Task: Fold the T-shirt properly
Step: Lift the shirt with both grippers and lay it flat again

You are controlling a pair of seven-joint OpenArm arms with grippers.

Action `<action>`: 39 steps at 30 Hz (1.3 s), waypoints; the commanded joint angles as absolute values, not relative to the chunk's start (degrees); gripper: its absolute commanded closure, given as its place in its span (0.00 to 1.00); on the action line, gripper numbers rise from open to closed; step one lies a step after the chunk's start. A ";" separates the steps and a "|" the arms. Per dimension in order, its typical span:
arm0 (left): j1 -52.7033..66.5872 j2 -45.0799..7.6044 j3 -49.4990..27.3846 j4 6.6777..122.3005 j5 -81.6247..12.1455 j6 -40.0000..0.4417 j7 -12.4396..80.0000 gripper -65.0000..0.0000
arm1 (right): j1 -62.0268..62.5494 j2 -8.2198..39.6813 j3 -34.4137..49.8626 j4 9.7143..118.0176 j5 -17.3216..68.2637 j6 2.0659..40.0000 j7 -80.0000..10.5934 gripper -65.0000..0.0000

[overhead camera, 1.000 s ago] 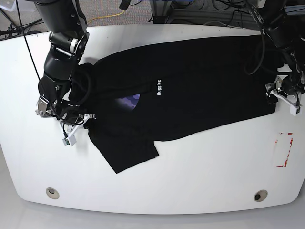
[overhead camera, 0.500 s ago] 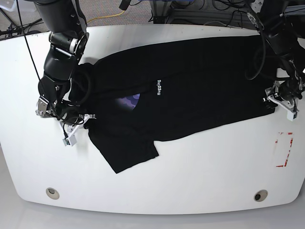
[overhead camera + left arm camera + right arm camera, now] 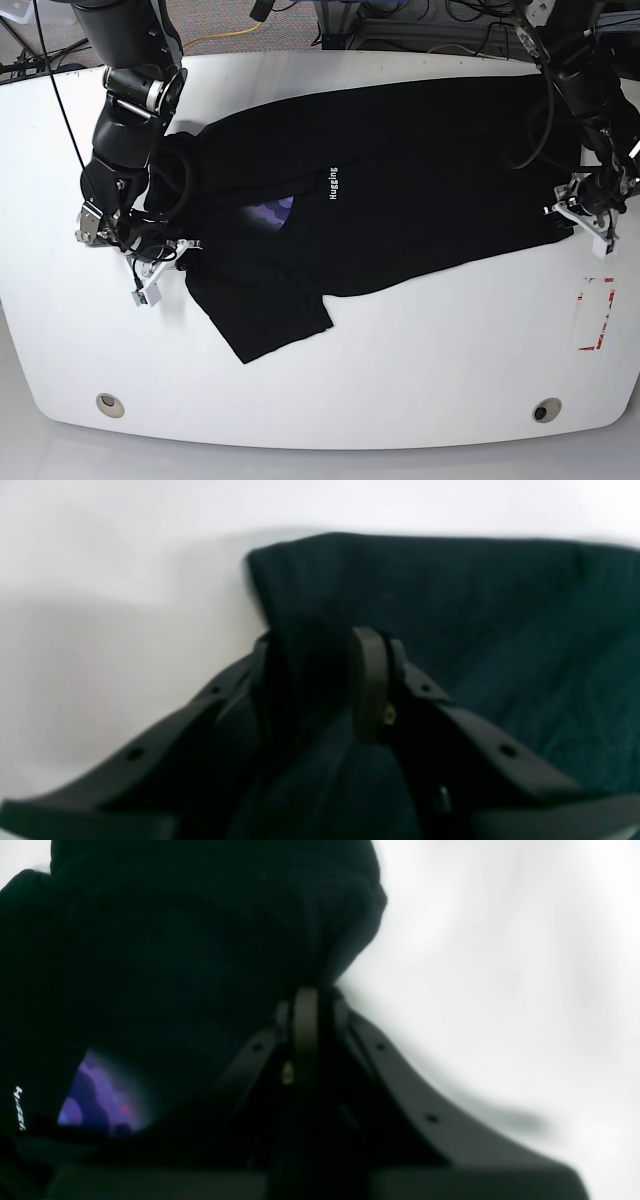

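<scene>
The black T-shirt (image 3: pixel 420 190) lies spread across the white table (image 3: pixel 420 350), one sleeve (image 3: pixel 265 320) pointing toward the front edge. A patch of purple graphic (image 3: pixel 272 212) and white text (image 3: pixel 333 184) show near its middle. My left gripper (image 3: pixel 583 217) is at the shirt's right-hand corner; in the left wrist view it (image 3: pixel 315 645) is open around the edge of the cloth (image 3: pixel 450 590). My right gripper (image 3: pixel 152 272) is at the shirt's left side; in the right wrist view it (image 3: pixel 305 995) pinches bunched cloth (image 3: pixel 175 940), with the purple graphic (image 3: pixel 100 1095) beside it.
A red-marked rectangle (image 3: pixel 597 312) sits on the table near the right edge. Two round holes (image 3: pixel 110 404) (image 3: pixel 546 410) are set near the front edge. Cables (image 3: pixel 440 20) and equipment lie behind the table.
My left gripper has slid a little to the left in the base view, the shirt's right corner staying in place. The right arm has barely moved.
</scene>
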State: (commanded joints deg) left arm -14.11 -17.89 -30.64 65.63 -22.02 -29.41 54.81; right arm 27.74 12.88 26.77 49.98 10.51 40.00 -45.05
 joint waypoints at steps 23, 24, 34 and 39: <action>-14.02 -17.54 -30.64 67.65 -23.08 -20.09 50.68 1.00 | 27.91 13.14 26.77 51.91 11.03 40.00 -45.23 1.00; -13.93 -17.54 -30.64 68.88 -23.87 -20.79 50.77 1.00 | 27.82 13.14 26.77 54.37 10.59 40.00 -45.93 1.00; -13.05 -17.45 -30.46 84.53 -28.70 -21.41 56.31 1.00 | 30.29 13.14 26.33 67.12 10.51 40.00 -50.68 1.00; -14.64 -17.45 -30.46 92.35 -31.43 -21.41 56.92 1.00 | 35.47 16.48 18.77 67.21 11.03 40.00 -50.68 1.00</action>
